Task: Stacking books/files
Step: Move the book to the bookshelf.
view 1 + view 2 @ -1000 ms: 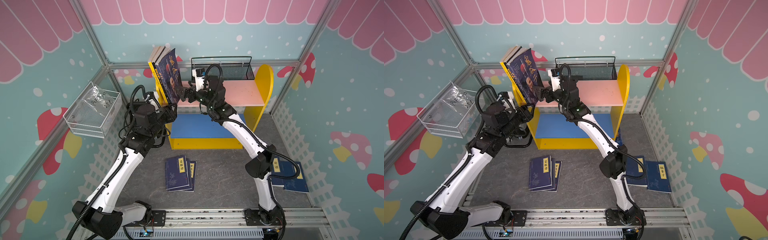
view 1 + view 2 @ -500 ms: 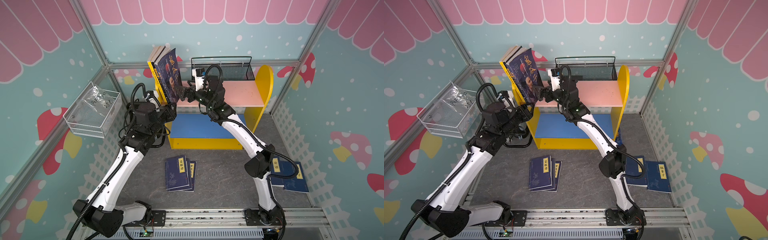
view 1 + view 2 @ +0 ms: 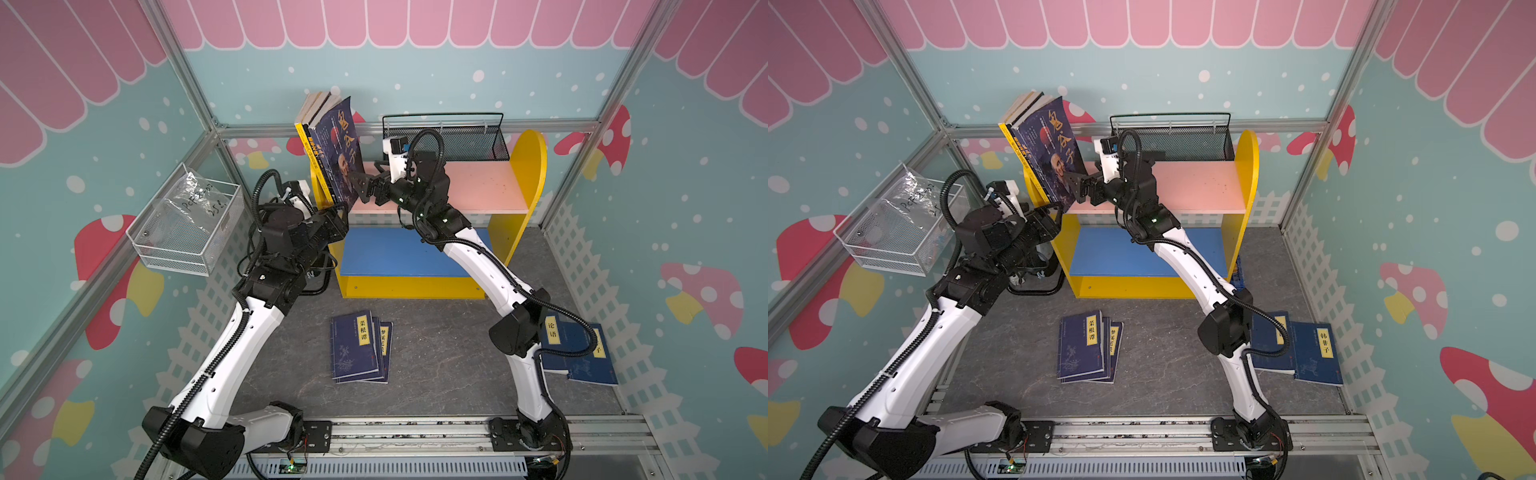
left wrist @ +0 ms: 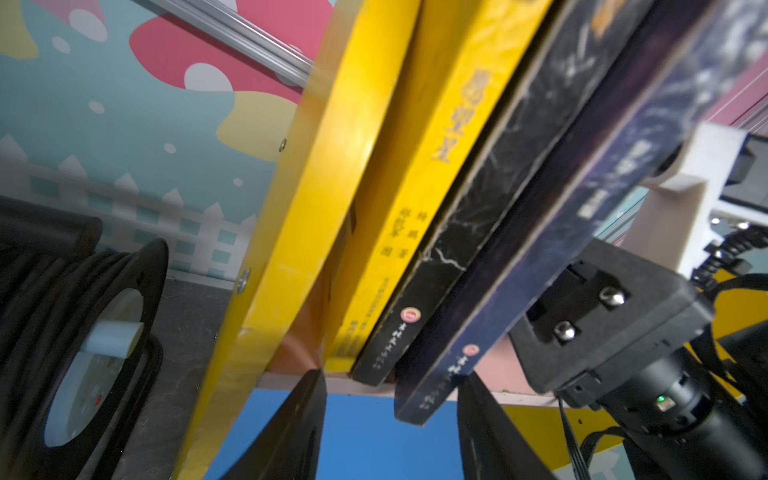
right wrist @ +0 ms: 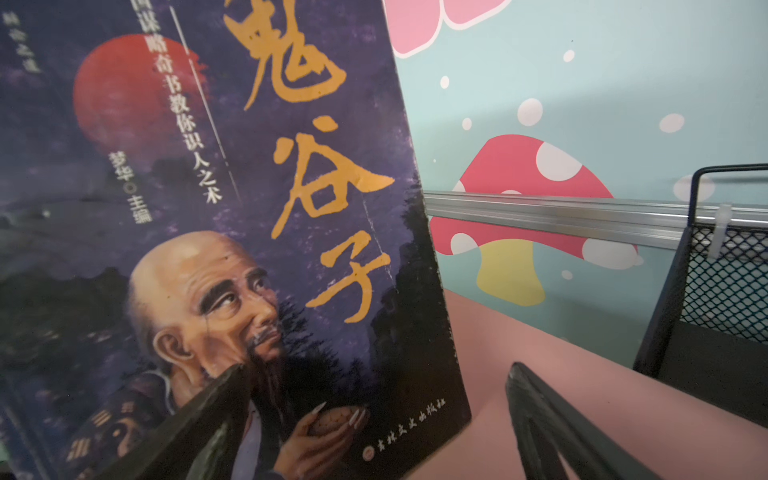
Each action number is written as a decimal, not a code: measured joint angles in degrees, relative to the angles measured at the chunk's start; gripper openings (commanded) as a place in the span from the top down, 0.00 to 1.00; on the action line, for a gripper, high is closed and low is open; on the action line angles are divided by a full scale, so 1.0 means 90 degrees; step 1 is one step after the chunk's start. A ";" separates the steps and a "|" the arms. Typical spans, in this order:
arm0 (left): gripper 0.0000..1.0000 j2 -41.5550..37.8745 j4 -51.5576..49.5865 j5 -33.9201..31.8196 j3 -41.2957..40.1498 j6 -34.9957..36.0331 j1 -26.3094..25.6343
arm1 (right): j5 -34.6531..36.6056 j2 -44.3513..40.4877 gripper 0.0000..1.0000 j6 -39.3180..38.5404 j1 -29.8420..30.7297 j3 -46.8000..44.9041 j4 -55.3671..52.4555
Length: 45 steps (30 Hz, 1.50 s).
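Observation:
Three books stand leaning at the left end of the pink shelf top: a yellow one, a black one and a purple one with an old-man portrait. My right gripper is open, one fingertip against the purple cover. My left gripper sits at the shelf's front edge, its jaws apart on either side of the spines' lower ends. The purple spine overhangs the edge. Navy books lie stacked on the floor; two more lie at the right.
The yellow bookcase has a blue lower shelf. A black mesh basket stands at the back of the pink top. A wire basket hangs on the left wall. A black cable reel sits left of the bookcase.
My left gripper has crept slightly up toward the shelf edge and my right gripper has stayed still by the purple book. The books stand much as before.

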 measured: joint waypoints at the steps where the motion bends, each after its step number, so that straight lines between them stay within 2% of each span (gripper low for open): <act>1: 0.47 -0.0066 0.0041 -0.0005 -0.0029 -0.0022 0.0012 | 0.0000 -0.0007 0.02 -0.0012 0.0000 -0.0002 -0.0007; 12: 0.46 -0.0578 0.0284 -0.0087 -0.0192 -0.0146 0.0138 | 0.0061 -0.0124 0.02 -0.0192 0.0000 -0.0053 -0.0282; 30: 0.47 0.0168 0.0413 0.0175 -0.0024 -0.0189 0.0185 | 0.0168 -0.0136 0.02 -0.0204 0.0000 -0.0053 -0.0355; 45: 0.47 0.0114 0.0447 0.0146 0.0039 -0.0189 0.0194 | 0.0019 -0.0124 0.02 -0.0112 -0.0036 -0.0053 -0.0308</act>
